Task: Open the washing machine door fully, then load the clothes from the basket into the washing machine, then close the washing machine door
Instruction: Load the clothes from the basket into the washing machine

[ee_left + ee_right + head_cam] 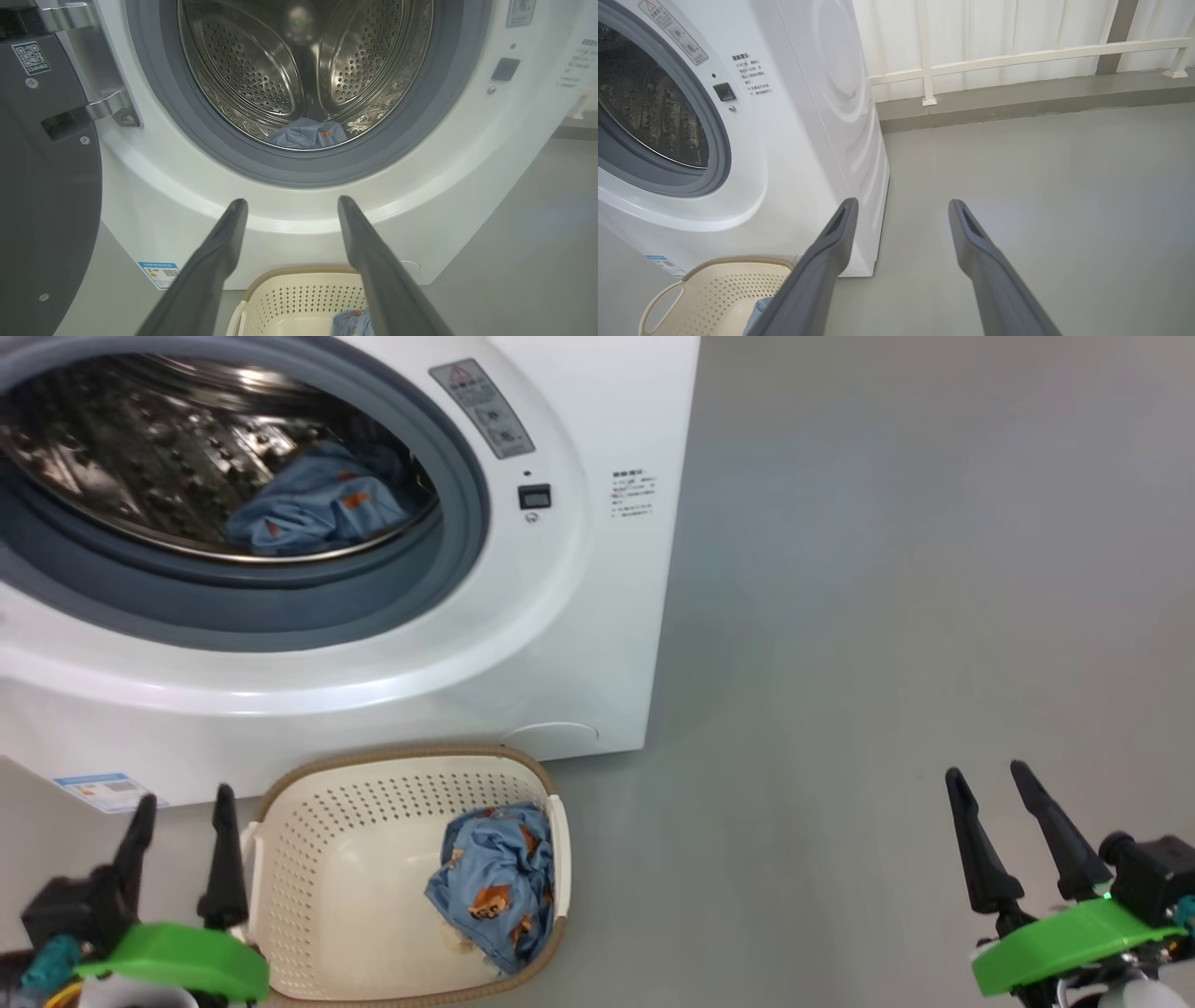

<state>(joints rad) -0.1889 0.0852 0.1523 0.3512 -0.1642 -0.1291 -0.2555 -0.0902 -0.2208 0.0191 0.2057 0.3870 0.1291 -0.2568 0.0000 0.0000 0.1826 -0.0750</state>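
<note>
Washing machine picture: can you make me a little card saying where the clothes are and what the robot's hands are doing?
door: washing machine door open, swung aside
drum: blue garment inside the washing machine
front: basket before the machine, blue clothes in it
left: left gripper open, empty, beside the basket
right: right gripper open, empty, over the floor

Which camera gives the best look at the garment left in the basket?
Head view: the whole blue garment lies open to sight in the basket. The left wrist view catches a scrap at its bottom edge, and the right wrist view a scrap too.
</note>
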